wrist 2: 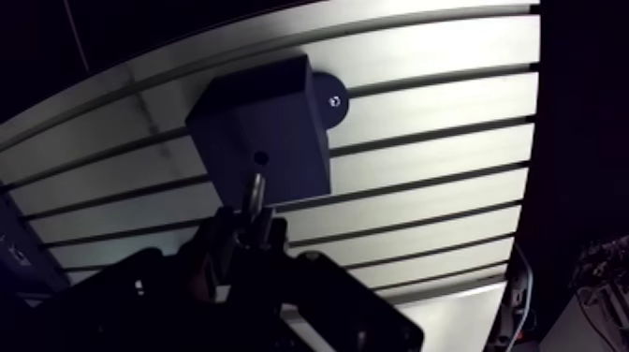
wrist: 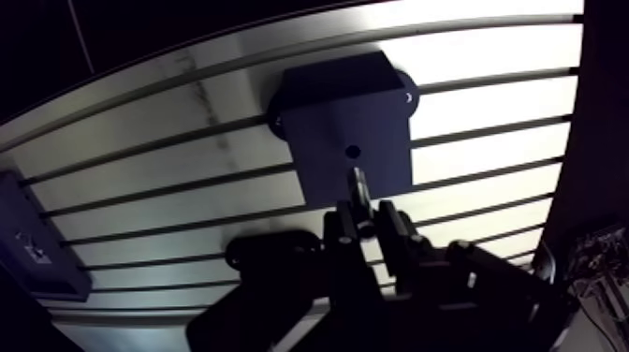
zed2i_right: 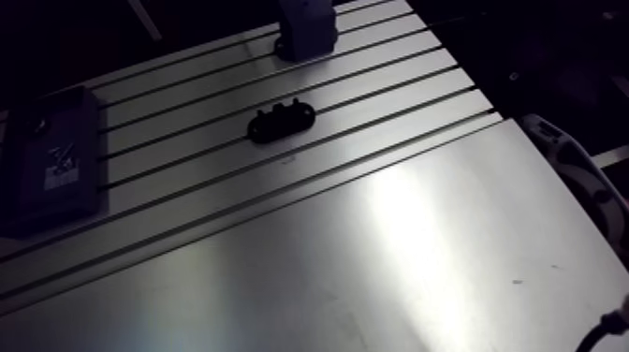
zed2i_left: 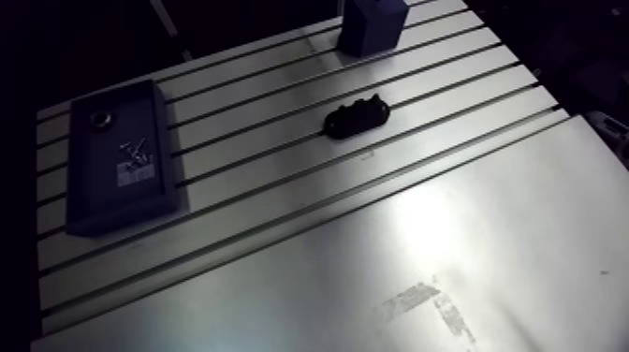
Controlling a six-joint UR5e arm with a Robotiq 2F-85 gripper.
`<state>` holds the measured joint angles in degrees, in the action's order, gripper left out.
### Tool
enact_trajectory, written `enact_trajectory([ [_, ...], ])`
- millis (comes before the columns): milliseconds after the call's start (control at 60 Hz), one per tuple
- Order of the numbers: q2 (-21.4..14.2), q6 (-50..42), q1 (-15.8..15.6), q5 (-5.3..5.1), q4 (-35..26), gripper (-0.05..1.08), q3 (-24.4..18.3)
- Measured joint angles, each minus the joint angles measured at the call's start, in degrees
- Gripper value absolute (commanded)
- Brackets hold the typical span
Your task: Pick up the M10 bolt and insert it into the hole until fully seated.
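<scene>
In the wrist view my gripper [wrist: 367, 223] is shut on the M10 bolt [wrist: 358, 185], a slim metal shank sticking out ahead of the fingertips. Directly ahead stands a dark blue-grey block [wrist: 348, 112] with a small round hole [wrist: 353, 151] in its facing side. The bolt's tip sits just short of the hole and roughly in line with it, though contact cannot be judged. In the arm view the same block [zed2i_left: 373, 23] stands at the table's far edge; the gripper does not show there.
A dark tray [zed2i_left: 84, 201] on the left of the slotted table holds a few small screws [zed2i_left: 136, 153] and a ring-shaped part [zed2i_left: 99, 119]. A black oblong fixture [zed2i_left: 356, 115] lies mid-table, nearer than the block. A smooth metal sheet [zed2i_left: 449, 243] covers the near side.
</scene>
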<state>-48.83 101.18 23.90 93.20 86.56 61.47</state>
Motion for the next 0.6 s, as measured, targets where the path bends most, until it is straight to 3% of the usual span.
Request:
enact_trajectory([
  [600, 0.25, -0.04, 0.01, 0.01, 0.21, 1.08, 0.09],
])
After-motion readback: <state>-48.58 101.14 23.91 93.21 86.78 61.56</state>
